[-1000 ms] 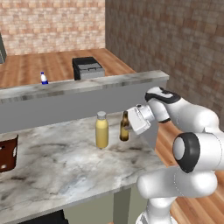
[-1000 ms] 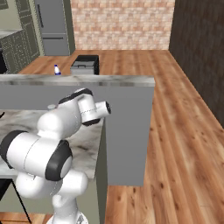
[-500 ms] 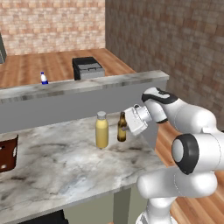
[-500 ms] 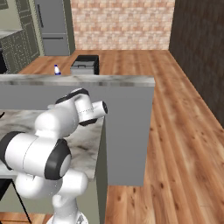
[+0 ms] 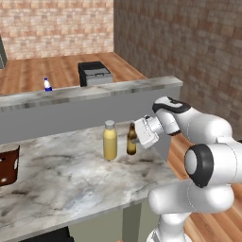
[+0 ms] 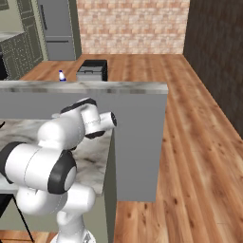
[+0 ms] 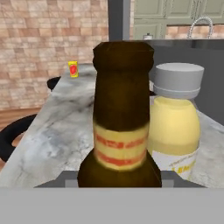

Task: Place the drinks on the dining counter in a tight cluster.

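The gripper (image 5: 135,138) is sitting right at the brown bottle (image 5: 131,139), centre-right of the left base frame, and its fingers are pinching that bottle around its body, low on the glass; in the hand view the brown bottle (image 7: 121,118) is looming dead centre, neck up, standing upright on the table (image 5: 61,175). Just beside it, to its left in the left base frame, the yellow bottle (image 5: 110,140) with the pale cap is standing, the two near each other but with a sliver of marble showing between them. The small blue-and-white bottle (image 5: 47,84) is sitting far off in the upper left, beyond the raised ledge (image 5: 94,90), well apart from the pair. Judging by looks, the brown glass is going to be stiff, smooth and slippery, top-heavy with that slim neck, so a hold on the wide lower body seems safest. The yellow one looks like light plastic, wider, likely to give a little under pressure. The little one should be light and easy to tip.
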